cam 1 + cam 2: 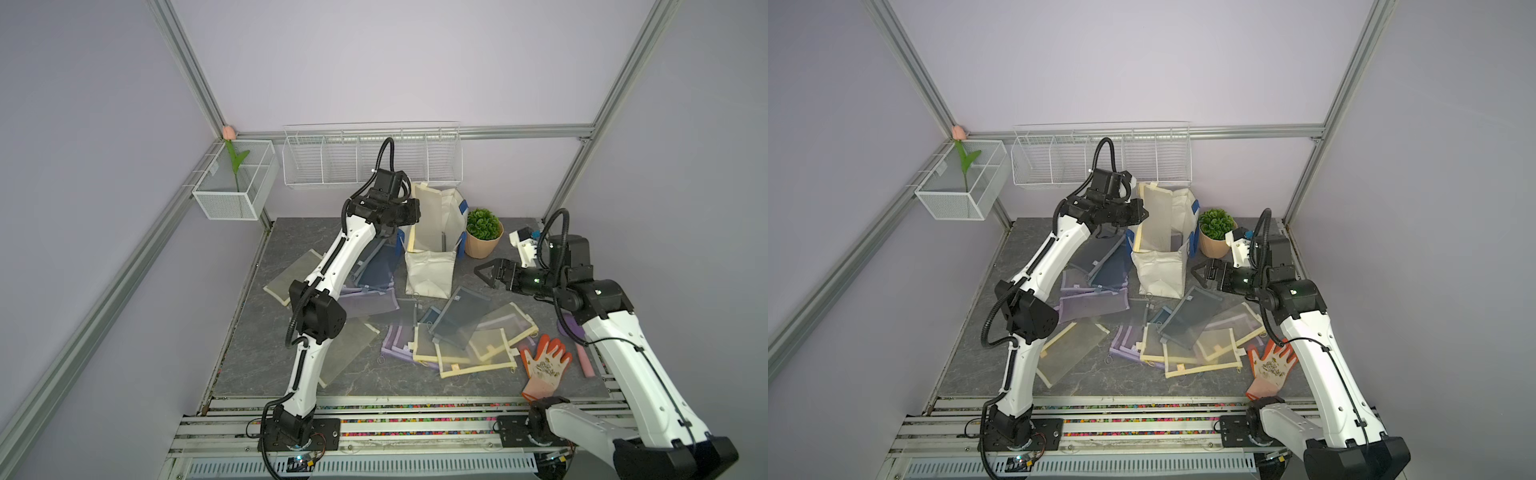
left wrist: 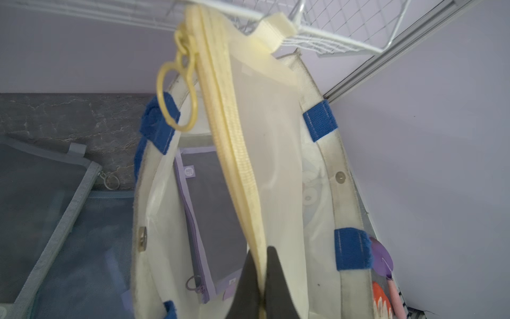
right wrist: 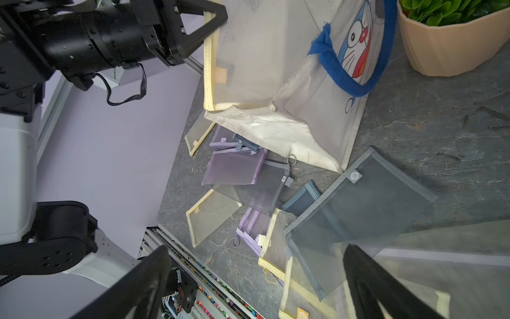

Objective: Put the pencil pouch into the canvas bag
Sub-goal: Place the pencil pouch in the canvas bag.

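Item: pencil pouch (image 1: pixel 428 216), cream mesh; I am holding it in the left gripper (image 2: pixel 262 256), clamped on its zip edge; it is standing in the mouth of the canvas bag (image 1: pixel 428 276) toward the bench's back edge; long axis running near upright, zip edge facing the bench's left edge; right gripper (image 1: pixel 482 272) hanging wide and empty beside the bag; handling: I am judging it best lowered straight, clear of the rim, before letting go.

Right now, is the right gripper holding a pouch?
No, the right gripper stands open and empty, apart from the canvas bag.
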`<act>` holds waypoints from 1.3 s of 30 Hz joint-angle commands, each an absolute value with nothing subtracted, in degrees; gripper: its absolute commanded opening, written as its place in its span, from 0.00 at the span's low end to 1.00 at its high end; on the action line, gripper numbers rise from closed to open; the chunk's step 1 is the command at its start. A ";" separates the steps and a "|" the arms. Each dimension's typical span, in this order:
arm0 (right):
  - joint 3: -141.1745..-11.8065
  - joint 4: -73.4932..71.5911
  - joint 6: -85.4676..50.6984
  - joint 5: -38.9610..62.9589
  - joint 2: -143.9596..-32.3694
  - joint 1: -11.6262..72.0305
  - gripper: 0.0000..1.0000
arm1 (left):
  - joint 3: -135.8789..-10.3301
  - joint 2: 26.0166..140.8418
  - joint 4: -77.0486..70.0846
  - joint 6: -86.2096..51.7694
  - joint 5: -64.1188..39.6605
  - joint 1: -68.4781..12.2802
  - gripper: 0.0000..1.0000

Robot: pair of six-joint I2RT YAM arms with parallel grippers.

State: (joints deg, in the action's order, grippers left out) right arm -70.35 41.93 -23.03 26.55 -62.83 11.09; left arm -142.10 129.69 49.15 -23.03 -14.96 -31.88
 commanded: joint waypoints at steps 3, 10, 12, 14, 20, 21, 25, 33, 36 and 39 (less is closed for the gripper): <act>-70.40 42.79 -21.75 25.93 -62.97 11.43 1.00 | -138.90 129.90 46.30 -21.26 -14.14 -32.65 0.00; -69.45 42.74 -21.75 25.49 -63.03 11.43 1.00 | -139.94 132.90 45.24 -22.45 -14.78 -35.15 0.00; -69.09 42.96 -21.56 25.26 -62.76 11.43 1.00 | -140.87 133.95 45.07 -22.72 -14.79 -35.51 0.00; -68.91 43.23 -21.28 25.14 -62.67 11.43 1.00 | -142.21 135.04 45.72 -22.76 -14.47 -35.64 0.00; -68.38 43.92 -21.27 23.65 -62.66 11.43 1.00 | -143.22 134.63 47.69 -21.67 -11.13 -35.65 0.20; -68.31 44.35 -21.27 23.16 -62.74 11.43 1.00 | -142.88 133.91 47.89 -21.33 -10.48 -35.63 0.25; -67.06 45.30 -21.20 22.39 -62.67 11.42 1.00 | -140.98 129.49 49.75 -18.57 -7.18 -35.68 0.46; -61.88 47.02 -21.70 21.09 -64.26 10.31 1.00 | -132.96 117.34 53.85 -12.78 -1.22 -40.28 0.56; -59.43 46.04 -21.60 21.60 -65.10 9.60 0.99 | -124.93 111.28 52.89 -13.45 -1.83 -43.66 0.56; -56.83 44.51 -21.67 22.15 -66.62 8.99 0.99 | -112.90 103.98 46.96 -16.84 -5.72 -47.13 0.57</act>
State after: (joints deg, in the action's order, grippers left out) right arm -59.22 45.50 -22.24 21.89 -65.19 9.61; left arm -121.08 107.72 48.66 -15.62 -3.14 -44.64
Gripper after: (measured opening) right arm 0.992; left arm 0.568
